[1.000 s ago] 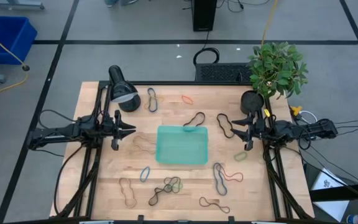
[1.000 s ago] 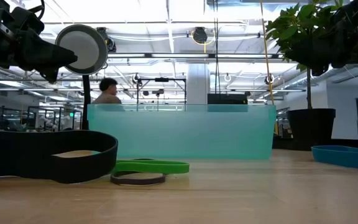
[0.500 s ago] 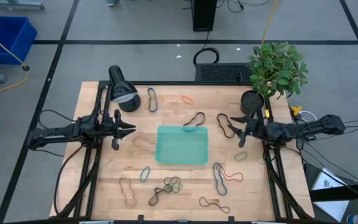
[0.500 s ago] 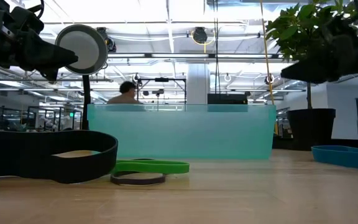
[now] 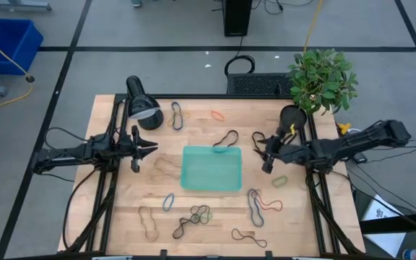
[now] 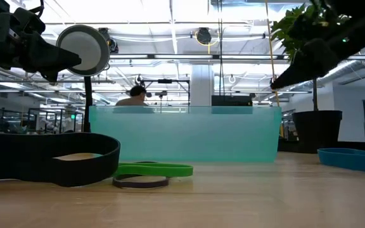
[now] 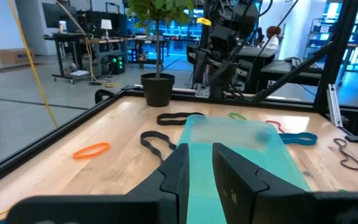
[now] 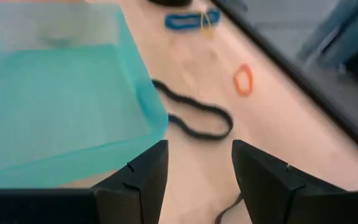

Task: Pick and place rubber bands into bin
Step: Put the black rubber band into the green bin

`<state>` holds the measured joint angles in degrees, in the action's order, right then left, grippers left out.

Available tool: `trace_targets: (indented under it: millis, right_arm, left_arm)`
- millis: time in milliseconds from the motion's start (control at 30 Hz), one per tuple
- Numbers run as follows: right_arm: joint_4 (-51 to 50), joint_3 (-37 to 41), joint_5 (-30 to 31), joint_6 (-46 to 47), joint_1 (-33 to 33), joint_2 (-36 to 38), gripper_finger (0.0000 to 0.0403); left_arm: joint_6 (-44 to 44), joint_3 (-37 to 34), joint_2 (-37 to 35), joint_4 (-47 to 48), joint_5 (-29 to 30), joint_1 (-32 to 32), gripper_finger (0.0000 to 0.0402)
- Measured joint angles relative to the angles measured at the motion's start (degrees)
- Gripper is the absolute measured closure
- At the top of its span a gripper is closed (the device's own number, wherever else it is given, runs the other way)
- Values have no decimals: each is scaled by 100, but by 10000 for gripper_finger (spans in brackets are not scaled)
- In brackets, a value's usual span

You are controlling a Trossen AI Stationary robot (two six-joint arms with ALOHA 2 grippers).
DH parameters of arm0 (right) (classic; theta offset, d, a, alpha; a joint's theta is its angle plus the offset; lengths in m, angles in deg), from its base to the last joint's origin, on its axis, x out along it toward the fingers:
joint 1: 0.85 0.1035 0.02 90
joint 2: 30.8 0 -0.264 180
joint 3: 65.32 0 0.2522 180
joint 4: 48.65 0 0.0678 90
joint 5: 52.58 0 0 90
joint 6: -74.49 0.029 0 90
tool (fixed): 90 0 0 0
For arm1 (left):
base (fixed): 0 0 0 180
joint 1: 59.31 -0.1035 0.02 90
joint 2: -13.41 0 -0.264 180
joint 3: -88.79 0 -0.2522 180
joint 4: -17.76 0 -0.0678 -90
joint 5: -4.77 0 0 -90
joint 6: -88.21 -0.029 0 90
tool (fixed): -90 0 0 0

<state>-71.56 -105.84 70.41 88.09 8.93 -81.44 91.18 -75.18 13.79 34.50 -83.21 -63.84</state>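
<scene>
While the left gripper (image 5: 144,149) hangs over the wooden table (image 5: 121,217) just left of the bin (image 5: 211,167), its fingers (image 7: 229,177) stand only a narrow gap apart with nothing between them. The right gripper (image 5: 267,155) reaches in from the right with its fingers (image 8: 263,177) partly open and empty, near the bin's right side, close to a black rubber band (image 8: 194,118) lying off the bin's far right corner. The bin sits at the middle of the table, and no band is visible inside it. Rubber bands lie scattered around it: a blue one (image 5: 177,115) and an orange one (image 5: 217,115) at the far side, a green one (image 5: 279,181) to the right, a dark tangle (image 5: 193,217) on the near side. A black lamp (image 5: 141,103) stands at the far left, a potted plant (image 5: 321,78) at the far right
</scene>
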Motion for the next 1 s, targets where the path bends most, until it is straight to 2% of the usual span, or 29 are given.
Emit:
trace_targets:
  millis: [433, 633, 833, 1000]
  right_arm:
    - [-1268, -123, -24, 2593, -176, -1201, 232]
    - [-1279, -123, -635, 2431, -421, -1600, 232]
    - [-1256, -123, -796, 2468, -603, -1941, 232]
    - [-1203, -123, -1421, 2369, -748, -2162, 232]
  left_arm:
    - [35, 0, 0, 9, 4, 0, 325]
    - [35, 0, 0, 13, 7, 1, 325]
    - [33, 0, 0, 20, 8, 0, 325]
    - [28, 0, 0, 20, 9, 0, 325]
